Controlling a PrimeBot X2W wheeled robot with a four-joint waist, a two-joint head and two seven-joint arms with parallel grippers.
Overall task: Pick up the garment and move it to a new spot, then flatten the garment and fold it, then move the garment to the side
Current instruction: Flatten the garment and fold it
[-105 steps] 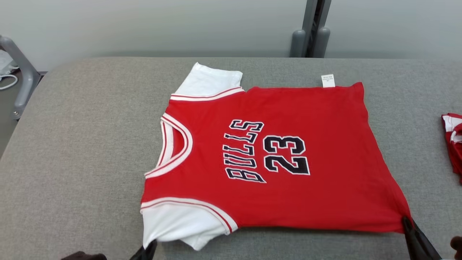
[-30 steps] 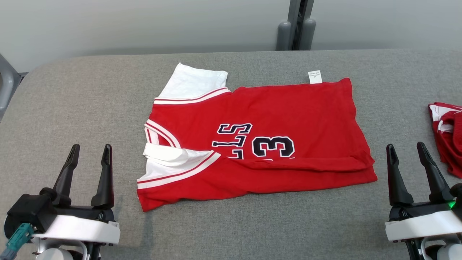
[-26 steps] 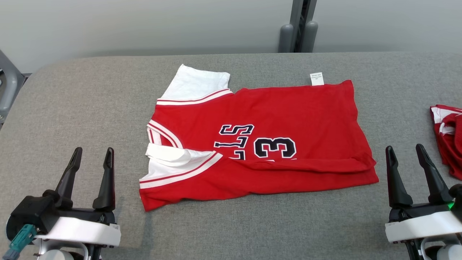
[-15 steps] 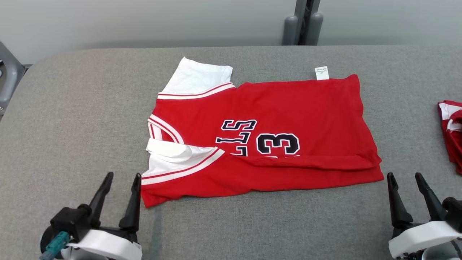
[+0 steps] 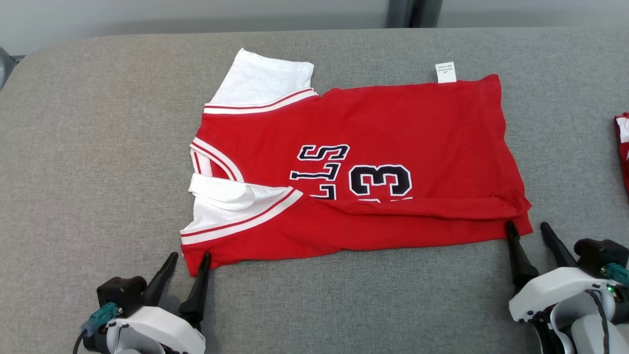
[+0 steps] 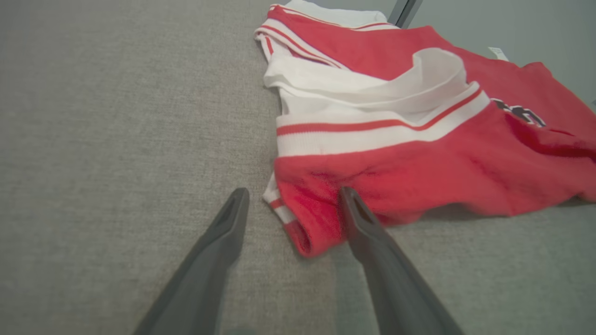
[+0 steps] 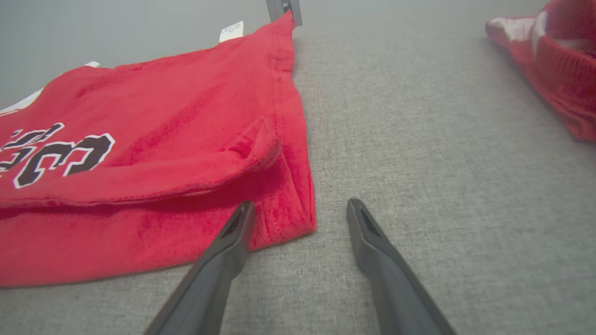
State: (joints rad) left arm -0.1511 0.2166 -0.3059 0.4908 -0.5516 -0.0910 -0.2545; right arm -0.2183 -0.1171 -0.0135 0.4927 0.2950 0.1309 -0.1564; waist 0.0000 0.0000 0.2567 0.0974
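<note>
We see the garment (image 5: 373, 123), a red jersey w/ white sleeves and black lettering, lying approx. mid-desk (image 5: 98, 147) on the grey cloth top. Its neck is toward the robot's left and its hem toward the right. The near long edge is folded up over the front, so the fold hides the lower part of the print (some letters and a "3" stay readable). The near sleeve is tucked in w/ that fold. The far sleeve (image 5: 265, 78) lies flat beyond the body. A small white label (image 5: 445, 72) sticks out at the far hem corner.

The left claw (image 5: 189, 256) sits low at the garment's near-left corner, released, jaws apart. In the left wrist view the red corner lies between its two fingers (image 6: 223, 242); we can't tell if either one touches the cloth.

The right claw (image 5: 528, 227) is at the near-right corner, also released, not clenched on the cloth. In the right wrist view the hem corner sits between its fingers (image 7: 228, 251), one over the folded edge, the other over bare desk.

A second red-and-white cloth (image 5: 623, 142) lies far right, well apart from the garment.
</note>
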